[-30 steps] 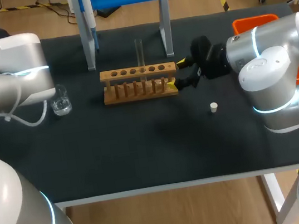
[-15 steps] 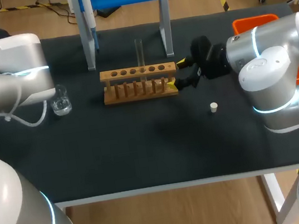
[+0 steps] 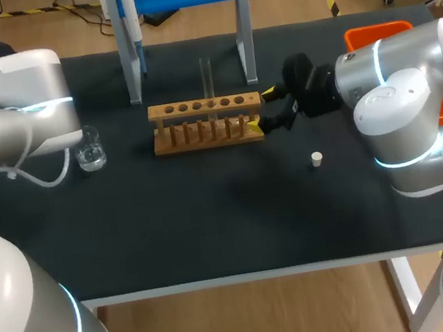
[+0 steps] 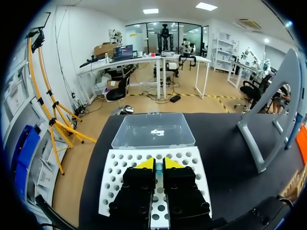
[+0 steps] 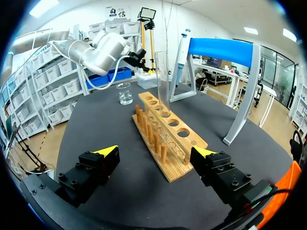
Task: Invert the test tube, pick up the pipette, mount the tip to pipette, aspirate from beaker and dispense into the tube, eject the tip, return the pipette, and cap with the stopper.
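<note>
nothing has shifted over the last second. on the black surface (image 3: 212, 217), our right hand (image 3: 261, 110) is spread wide, with the end of the wooden rack (image 3: 207, 122) between its fingers. our left hand (image 4: 159, 164), fingers pressed together, hangs over the white tip tray (image 4: 117, 177). the test tube (image 3: 207, 76) stands upright in the rack. the beaker (image 3: 90, 148) is off to the rack's left and the stopper (image 3: 316, 158) to its right.

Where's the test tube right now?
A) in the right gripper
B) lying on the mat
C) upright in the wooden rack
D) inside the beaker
C: the test tube stands upright in a hole of the wooden rack, while the right gripper is open at the rack's end, apart from the tube.
</note>
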`<action>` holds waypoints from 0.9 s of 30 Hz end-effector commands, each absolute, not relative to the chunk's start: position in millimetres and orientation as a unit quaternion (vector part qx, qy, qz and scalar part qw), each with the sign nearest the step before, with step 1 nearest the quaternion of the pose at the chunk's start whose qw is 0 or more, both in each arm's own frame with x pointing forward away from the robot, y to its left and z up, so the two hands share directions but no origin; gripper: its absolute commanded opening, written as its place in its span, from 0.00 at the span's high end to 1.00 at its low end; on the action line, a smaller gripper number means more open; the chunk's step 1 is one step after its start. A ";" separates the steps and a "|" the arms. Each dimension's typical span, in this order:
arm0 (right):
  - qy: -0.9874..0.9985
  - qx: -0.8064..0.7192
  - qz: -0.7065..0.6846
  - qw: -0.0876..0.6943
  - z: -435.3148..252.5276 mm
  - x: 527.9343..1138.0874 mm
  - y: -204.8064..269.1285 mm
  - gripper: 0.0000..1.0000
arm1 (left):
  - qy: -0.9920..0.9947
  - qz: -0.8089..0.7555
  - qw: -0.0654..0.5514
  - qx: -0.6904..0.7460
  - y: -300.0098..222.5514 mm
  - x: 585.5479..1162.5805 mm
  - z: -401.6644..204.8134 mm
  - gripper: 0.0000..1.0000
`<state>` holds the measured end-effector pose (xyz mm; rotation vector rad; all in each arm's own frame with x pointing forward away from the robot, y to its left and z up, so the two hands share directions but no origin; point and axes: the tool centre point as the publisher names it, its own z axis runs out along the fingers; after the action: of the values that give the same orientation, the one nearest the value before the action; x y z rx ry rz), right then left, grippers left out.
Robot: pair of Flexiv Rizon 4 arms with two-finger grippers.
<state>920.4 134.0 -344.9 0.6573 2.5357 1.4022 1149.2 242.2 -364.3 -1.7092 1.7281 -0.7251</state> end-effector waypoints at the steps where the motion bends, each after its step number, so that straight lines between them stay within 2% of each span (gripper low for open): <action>1: 0.850 0.220 0.471 0.085 -344.8 920.2 132.9 0.00 | 0.651 -0.272 0.297 -0.643 242.4 1150.6 -361.8 1.00; 27: 0.850 0.220 0.471 0.085 -344.8 920.2 132.9 0.00 | 0.645 -0.270 0.333 -0.633 247.9 1149.0 -320.8 1.00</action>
<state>920.4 134.0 -344.9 0.6573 2.5357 1.4022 1152.4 246.7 -327.0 -1.6509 1.6802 -0.7051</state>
